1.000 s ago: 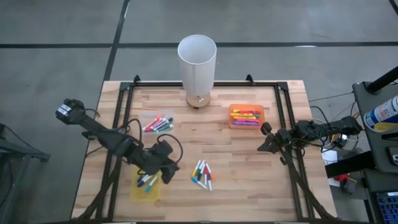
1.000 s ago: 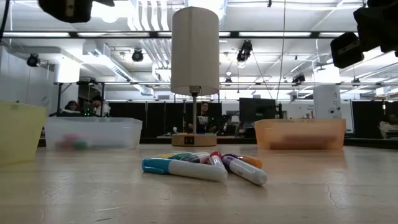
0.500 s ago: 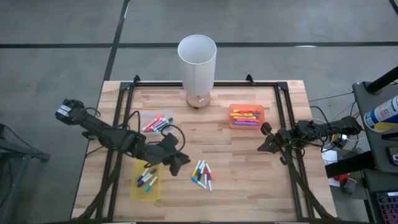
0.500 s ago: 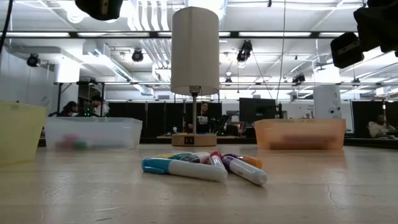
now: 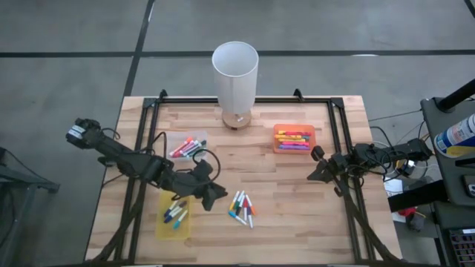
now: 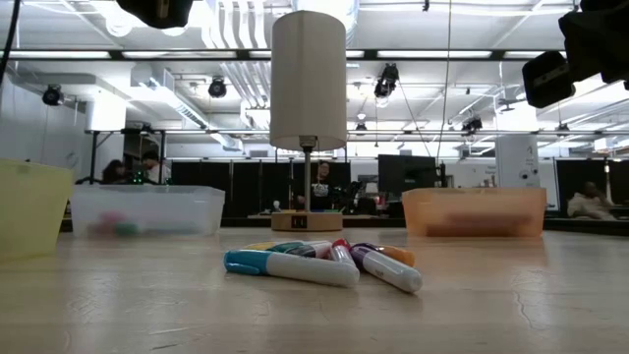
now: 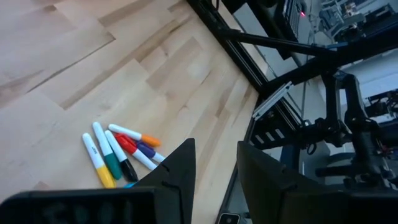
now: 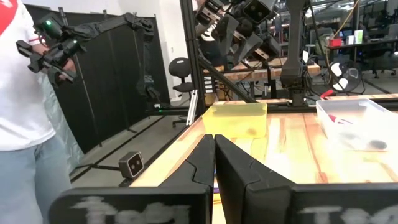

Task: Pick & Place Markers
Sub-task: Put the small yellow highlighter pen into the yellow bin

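Left gripper (image 5: 216, 194) hung with jaws parted and empty right at 9 o'clock of the loose markers (image 5: 242, 208) piled mid-desk (image 5: 297, 185), while the right gripper (image 5: 315, 172) sat clenched on nothing way off at the desk's 3 o'clock edge.

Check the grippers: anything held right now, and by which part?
Nothing held. Left gripper hovers with jaws open and empty beside the loose markers. Right gripper waits at the table's right side, jaws shut on nothing.
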`<action>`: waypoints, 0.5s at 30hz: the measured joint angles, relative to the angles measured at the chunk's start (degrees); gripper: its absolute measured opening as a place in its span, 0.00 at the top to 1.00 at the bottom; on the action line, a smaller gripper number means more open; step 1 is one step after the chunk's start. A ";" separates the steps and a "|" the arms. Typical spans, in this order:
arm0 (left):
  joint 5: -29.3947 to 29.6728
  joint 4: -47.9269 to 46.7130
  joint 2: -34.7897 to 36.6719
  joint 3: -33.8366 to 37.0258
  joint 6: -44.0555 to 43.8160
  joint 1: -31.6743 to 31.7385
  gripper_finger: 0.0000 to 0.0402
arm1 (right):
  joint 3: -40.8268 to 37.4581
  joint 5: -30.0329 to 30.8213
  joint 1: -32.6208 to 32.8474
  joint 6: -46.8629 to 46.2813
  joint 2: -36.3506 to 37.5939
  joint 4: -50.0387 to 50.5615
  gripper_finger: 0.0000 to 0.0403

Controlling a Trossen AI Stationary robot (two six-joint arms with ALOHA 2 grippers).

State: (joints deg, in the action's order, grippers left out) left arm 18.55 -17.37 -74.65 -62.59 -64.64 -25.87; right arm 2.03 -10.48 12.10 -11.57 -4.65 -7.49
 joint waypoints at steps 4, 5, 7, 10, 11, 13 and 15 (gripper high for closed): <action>0.61 0.25 0.00 0.00 -0.13 0.00 0.73 | 0.01 0.00 0.00 -0.01 -0.01 0.02 0.98; 1.81 0.46 0.00 0.00 -0.28 0.00 0.73 | -0.01 -0.02 0.00 -0.01 -0.01 0.00 0.98; 4.53 0.68 0.00 0.02 -0.66 0.33 0.73 | 0.01 0.00 0.00 -0.01 0.00 0.00 0.98; 6.08 1.50 0.00 0.02 -0.79 1.33 0.73 | 0.00 0.00 0.00 -0.01 0.01 0.00 0.98; 6.10 1.87 0.00 0.02 -0.80 1.71 0.73 | 0.01 0.00 0.00 -0.01 0.01 0.02 0.98; 6.20 2.90 -0.38 0.02 -0.22 2.50 0.73 | 0.01 0.00 0.00 -0.01 0.00 0.02 0.98; 6.29 4.86 -1.20 0.02 2.33 2.89 0.73 | 0.01 0.00 -0.01 0.00 0.00 0.01 0.98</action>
State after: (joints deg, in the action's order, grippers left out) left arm 24.83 -12.50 -75.85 -62.57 -62.31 -22.98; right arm 2.04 -10.48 12.09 -11.56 -4.66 -7.48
